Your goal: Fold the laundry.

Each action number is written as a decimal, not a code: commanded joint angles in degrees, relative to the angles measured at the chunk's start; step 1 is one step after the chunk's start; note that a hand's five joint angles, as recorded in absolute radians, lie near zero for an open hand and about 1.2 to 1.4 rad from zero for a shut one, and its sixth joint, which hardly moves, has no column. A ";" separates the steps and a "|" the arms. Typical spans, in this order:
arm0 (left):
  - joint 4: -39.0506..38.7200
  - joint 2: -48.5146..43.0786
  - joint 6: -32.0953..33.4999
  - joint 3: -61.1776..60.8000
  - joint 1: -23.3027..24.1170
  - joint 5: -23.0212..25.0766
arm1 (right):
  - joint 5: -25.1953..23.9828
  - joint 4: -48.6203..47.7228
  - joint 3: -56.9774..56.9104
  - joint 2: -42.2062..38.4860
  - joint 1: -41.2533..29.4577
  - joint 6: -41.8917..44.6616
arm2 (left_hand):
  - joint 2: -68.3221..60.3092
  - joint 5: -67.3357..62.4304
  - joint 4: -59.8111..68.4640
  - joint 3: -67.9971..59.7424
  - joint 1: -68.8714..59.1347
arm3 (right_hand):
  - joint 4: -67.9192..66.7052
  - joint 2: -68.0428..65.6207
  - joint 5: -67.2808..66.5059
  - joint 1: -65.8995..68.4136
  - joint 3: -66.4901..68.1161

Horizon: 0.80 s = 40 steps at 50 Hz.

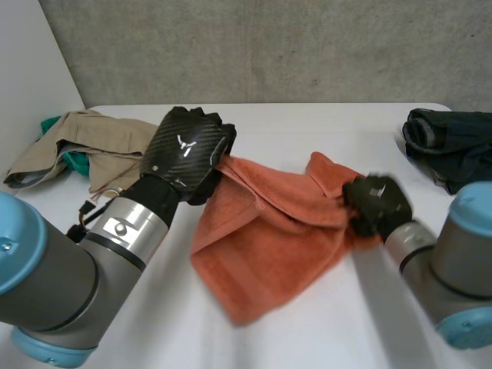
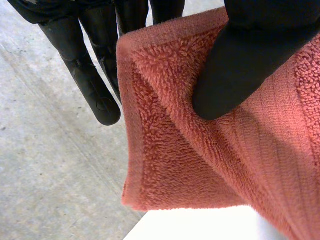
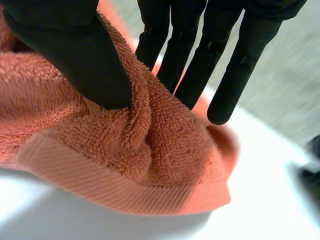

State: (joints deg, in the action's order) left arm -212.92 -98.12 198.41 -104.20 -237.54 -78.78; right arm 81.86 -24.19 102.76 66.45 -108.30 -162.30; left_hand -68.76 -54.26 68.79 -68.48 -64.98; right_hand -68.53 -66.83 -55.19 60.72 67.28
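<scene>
An orange terry towel [image 1: 265, 246] hangs rumpled over the white table, lifted at two places. My left hand [image 1: 188, 154] pinches its far left corner [image 2: 165, 150] between thumb [image 2: 240, 70] and fingers [image 2: 90, 75], holding it up off the table. At the towel's right edge my right hand [image 1: 377, 204] has its thumb [image 3: 75, 60] pressed into a bunched hem [image 3: 125, 185] against the fingers [image 3: 225, 75]. The towel's near part sags down to the tabletop between both arms.
A beige garment over something teal [image 1: 84, 146] lies at the table's far left. A dark folded garment [image 1: 450, 146] sits at the far right. The table's bare surface [image 1: 323, 338] runs along the front; a grey wall stands behind.
</scene>
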 commanded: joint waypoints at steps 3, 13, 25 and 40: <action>6.72 6.62 0.49 0.67 -4.86 0.55 | 0.67 17.22 -8.17 17.13 2.13 9.71 | -11.24 -15.74 11.21 -11.52 -15.02 | -11.47 -13.17 -14.81 19.28 12.72; 18.06 7.86 0.75 2.69 -10.75 6.96 | -3.54 43.69 -22.51 18.72 6.09 18.94 | -11.24 -15.74 11.21 -11.52 -15.02 | -11.47 -13.17 -14.81 19.28 12.72; 20.88 -8.04 6.72 12.35 -12.69 10.84 | -5.22 48.27 -30.06 5.02 5.82 19.65 | -11.24 -15.74 11.21 -11.52 -15.02 | -11.47 -13.17 -14.81 19.28 12.72; 7.28 -21.59 13.15 50.77 -12.25 4.51 | 3.65 10.16 -49.15 -2.39 3.01 -1.87 | -11.24 -15.74 11.21 -11.52 -15.02 | -11.47 -13.17 -14.81 19.28 12.72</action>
State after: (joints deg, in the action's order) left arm -194.88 -118.74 212.70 -63.97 -250.23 -71.79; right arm 81.58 8.86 53.79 61.07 -104.33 -153.61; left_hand -68.76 -55.27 68.92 -68.49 -64.98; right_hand -68.65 -66.86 -57.32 61.59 68.22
